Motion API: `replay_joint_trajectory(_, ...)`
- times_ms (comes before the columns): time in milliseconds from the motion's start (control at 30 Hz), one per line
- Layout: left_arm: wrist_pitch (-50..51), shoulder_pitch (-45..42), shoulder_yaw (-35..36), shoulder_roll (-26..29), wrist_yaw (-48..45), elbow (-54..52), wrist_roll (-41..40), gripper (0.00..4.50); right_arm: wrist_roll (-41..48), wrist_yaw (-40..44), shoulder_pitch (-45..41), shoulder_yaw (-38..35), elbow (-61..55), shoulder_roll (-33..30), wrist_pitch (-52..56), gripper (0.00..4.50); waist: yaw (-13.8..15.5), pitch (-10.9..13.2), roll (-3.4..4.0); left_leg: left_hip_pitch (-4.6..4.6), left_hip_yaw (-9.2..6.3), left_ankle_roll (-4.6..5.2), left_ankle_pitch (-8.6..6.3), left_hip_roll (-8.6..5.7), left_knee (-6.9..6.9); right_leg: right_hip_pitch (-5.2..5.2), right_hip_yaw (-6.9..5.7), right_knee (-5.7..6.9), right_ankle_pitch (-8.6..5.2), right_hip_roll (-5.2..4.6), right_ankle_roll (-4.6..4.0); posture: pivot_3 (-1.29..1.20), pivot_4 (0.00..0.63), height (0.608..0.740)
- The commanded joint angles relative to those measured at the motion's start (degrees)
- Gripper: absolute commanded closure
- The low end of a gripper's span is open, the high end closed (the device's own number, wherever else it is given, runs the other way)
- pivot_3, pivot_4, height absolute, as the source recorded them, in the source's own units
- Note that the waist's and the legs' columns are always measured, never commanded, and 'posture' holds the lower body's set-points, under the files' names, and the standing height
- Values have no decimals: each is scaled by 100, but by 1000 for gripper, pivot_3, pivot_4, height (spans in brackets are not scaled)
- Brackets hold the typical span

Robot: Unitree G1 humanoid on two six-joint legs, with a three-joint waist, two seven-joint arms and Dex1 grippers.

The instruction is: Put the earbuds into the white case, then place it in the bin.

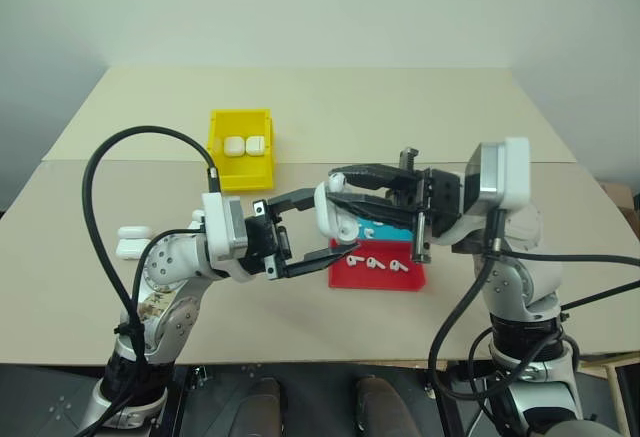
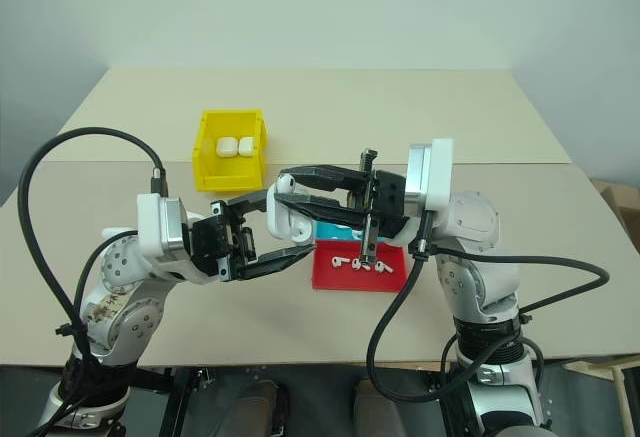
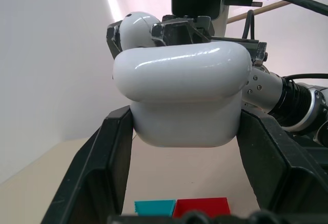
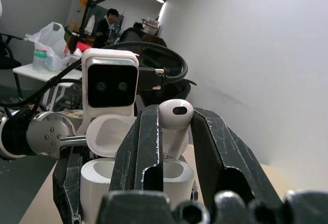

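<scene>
My left gripper (image 1: 333,223) is shut on the white case (image 1: 337,215), held above the table with its lid flipped open (image 4: 110,131). Both black fingers (image 3: 102,167) press the case's sides (image 3: 184,101). My right gripper (image 1: 338,193) reaches in from the right and is shut on one earbud (image 4: 174,114), stem down, just over the open case body (image 4: 177,175). Three more earbuds (image 1: 373,262) lie on the red tray (image 1: 345,277). The yellow bin (image 1: 240,119) stands farther back on the left with two white cases (image 1: 246,145) inside.
A blue tray (image 1: 388,230) sits right behind the red one, under my right gripper. Small white rounded things (image 1: 130,242) lie at the table's left by my left elbow. In the right wrist view, people (image 4: 110,21) are far off in the room.
</scene>
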Motion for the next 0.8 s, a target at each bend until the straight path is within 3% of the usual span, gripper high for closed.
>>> replay_joint_trajectory(33,-112,-81,26,-56,-38,-203,-76,1736,-68,-55,35,47,-6,-75,-171,3874,0,0,0,0,0,0,0,0,0,0,0,0,0,0,0,0,150,740)
replay_joint_trajectory(233,-161,-90,20,-115,-55,-157,-45,1736,-125,27,101,135,22,-188,-282,3874,6,0,0,-1,0,0,0,0,0,0,0,-1,0,0,0,0,150,740)
replay_joint_trajectory(433,-176,-107,20,-173,-84,-113,15,1736,-270,142,192,303,18,-381,-427,1901,3,0,0,0,0,0,0,0,0,1,0,-1,0,0,0,0,150,740)
replay_joint_trajectory(800,-450,117,7,21,-362,219,539,1736,-68,314,225,113,-41,-826,-503,1901,8,0,0,-1,0,0,0,-1,0,2,0,-3,0,0,0,0,150,740)
